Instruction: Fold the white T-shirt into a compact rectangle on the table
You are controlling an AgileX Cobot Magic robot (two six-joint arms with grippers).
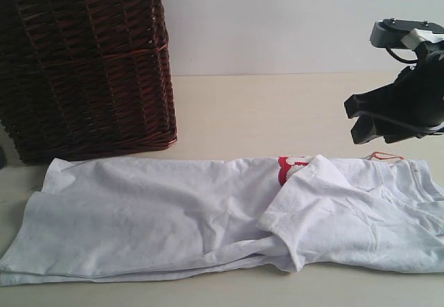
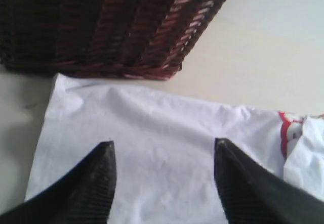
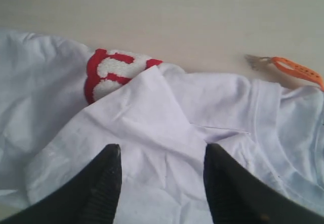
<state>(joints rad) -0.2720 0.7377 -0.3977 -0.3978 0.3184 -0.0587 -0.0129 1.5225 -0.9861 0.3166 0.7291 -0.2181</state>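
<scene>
Lying lengthwise along front edge of pale wood-grain surface [image 1: 277, 113], white cotton T-shirt [image 1: 173, 210]: spread empty left hand [image 2: 163, 144] over hem end, spread empty right hand [image 3: 162, 148] by collar end.

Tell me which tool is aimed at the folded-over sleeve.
The right tool: the sleeve shows between its tips. The left tool faces plain shirt by the basket.

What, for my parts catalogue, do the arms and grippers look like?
Both the left gripper and the right gripper are matte black, with two tapering, pointed fingers whose inner faces are finely ribbed. A pale grey housing sits atop the black right arm.
</scene>
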